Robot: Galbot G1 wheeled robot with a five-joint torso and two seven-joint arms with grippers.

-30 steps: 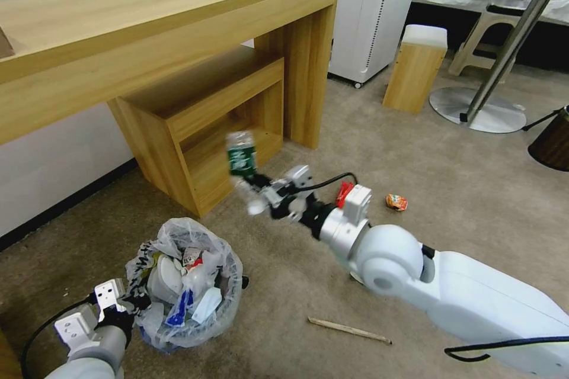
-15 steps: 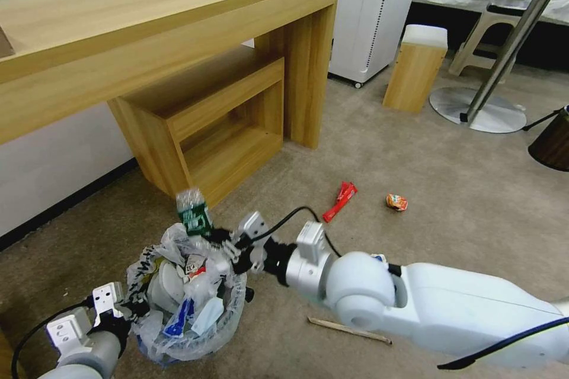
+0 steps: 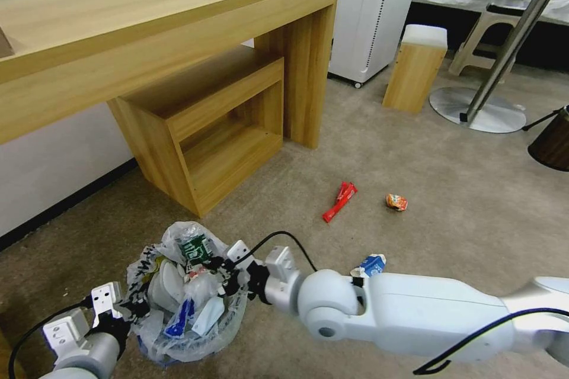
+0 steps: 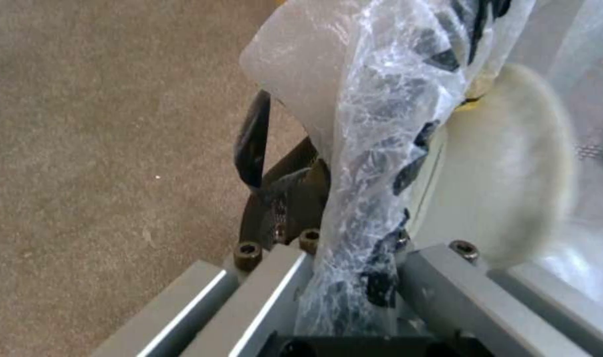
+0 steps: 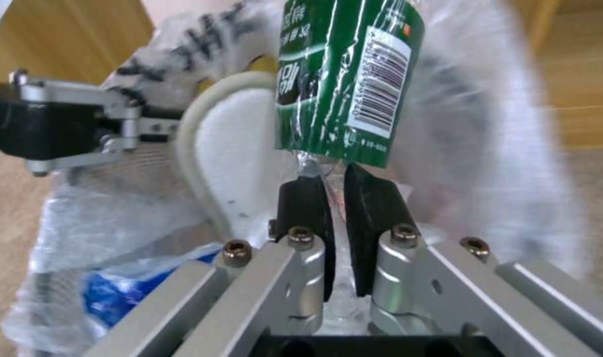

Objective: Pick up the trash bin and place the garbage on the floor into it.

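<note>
Bottle (image 3: 193,247) lowered into trash bin (image 3: 178,331); beige carpet (image 3: 450,177), wooden desk (image 3: 148,29).

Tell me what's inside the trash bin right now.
In the trash bin: white slippers, blue-white packaging, crumpled paper, and the green-labelled bottle pinched by the right tool at the opening. The left tool grips the rim. Anything deeper is covered.
</note>
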